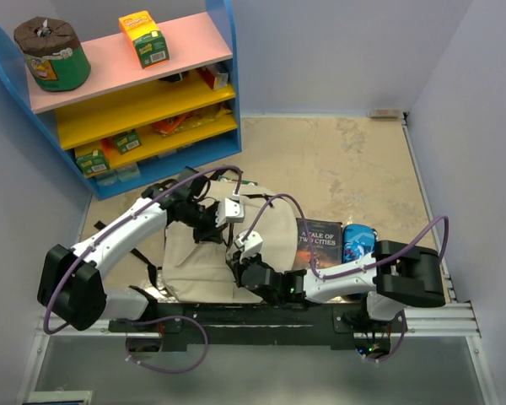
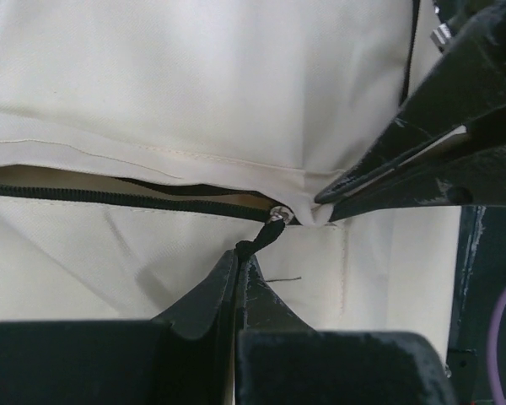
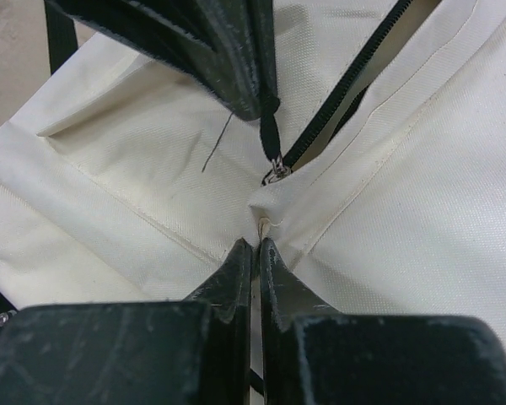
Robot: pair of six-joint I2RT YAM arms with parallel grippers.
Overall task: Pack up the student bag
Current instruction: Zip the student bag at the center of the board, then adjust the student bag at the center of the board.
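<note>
The student bag point(image 1: 194, 261), floppy beige fabric with black trim, lies on the table between my arms. In the left wrist view my left gripper point(image 2: 240, 253) is shut on the black cord of the zipper pull point(image 2: 266, 234). The pull sits at the end of the black zipper point(image 2: 110, 197), which shows a narrow gap. My right gripper point(image 3: 258, 242) is shut on a pinched fold of the student bag point(image 3: 405, 211) just beside the slider point(image 3: 275, 171). The two grippers meet tip to tip over the middle of the bag.
A dark book point(image 1: 314, 245) titled "A Tale of Two Cities" lies right of the bag, with a glossy blue pencil case point(image 1: 357, 242) beside it. A blue shelf unit point(image 1: 135, 93) with boxes and a roll stands at the back left. White walls enclose the table.
</note>
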